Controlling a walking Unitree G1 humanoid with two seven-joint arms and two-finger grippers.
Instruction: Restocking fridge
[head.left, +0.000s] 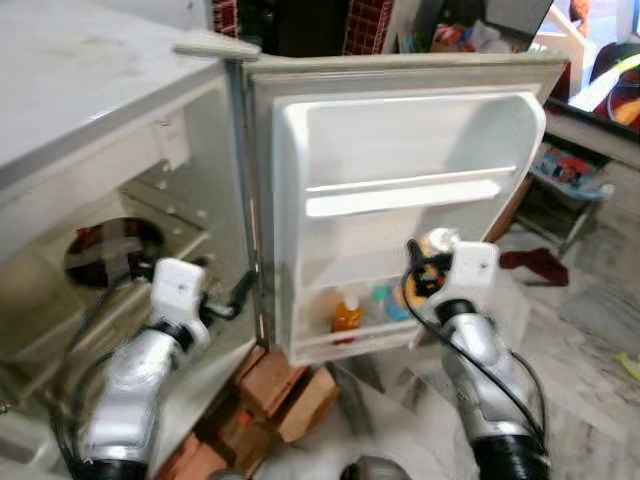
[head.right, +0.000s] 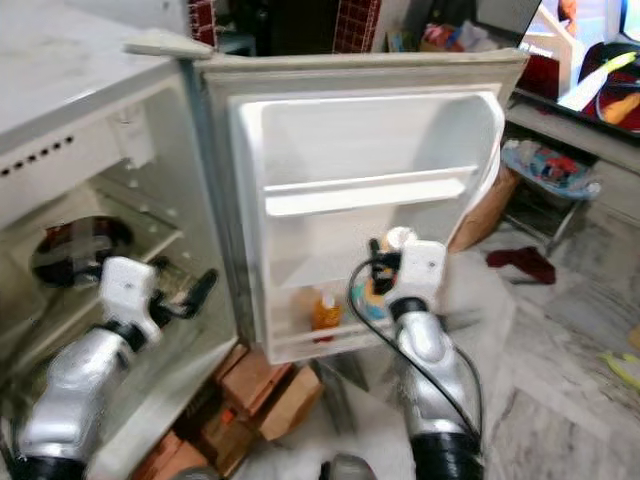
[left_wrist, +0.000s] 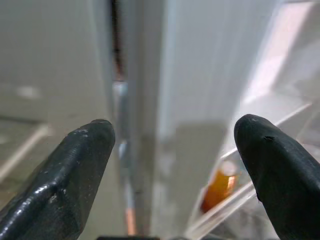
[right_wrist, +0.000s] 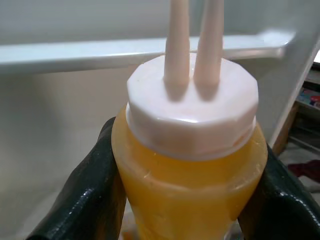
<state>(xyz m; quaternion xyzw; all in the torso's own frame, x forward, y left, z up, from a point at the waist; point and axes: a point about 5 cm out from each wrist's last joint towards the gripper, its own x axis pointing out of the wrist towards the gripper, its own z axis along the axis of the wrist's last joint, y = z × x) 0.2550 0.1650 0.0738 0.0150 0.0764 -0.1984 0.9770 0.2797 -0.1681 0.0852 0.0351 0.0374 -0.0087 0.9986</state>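
- Silver arms fill the foreground from where I stand, one each side of the open fridge door (head.left: 400, 130).
- On the right, the right end effector (right_wrist: 187, 180) is clamped on a yellow squeeze bottle (right_wrist: 187, 200), its black fingers (right_wrist: 92, 190) pressing both flanks just under the white cap (right_wrist: 192, 115).
- That bottle (head.left: 428, 268) hangs upright in front of the door's lower shelf (head.left: 350, 335), near an orange bottle (head.left: 347, 314) and a teal item (head.left: 383, 300) already standing there.
- Two thin nozzles rise from the cap; they look slender and easy to knock against the upper door rail (head.left: 410, 190).
- Soft plastic like this will probably give under pressure, so a hard squeeze could push contents out; the shoulder below the cap looks like the firmest place to hold, and that is where the grip sits.
- It seems fairly full, so moderately heavy, and the smooth wall may be slippery.
- On the other side, the left end effector (left_wrist: 175, 165) has its fingers apart, holding nothing, pointed at the hinge edge between door and fridge cabinet (head.left: 110, 200).
- Cardboard boxes (head.left: 285, 390) lie on the floor below the door.
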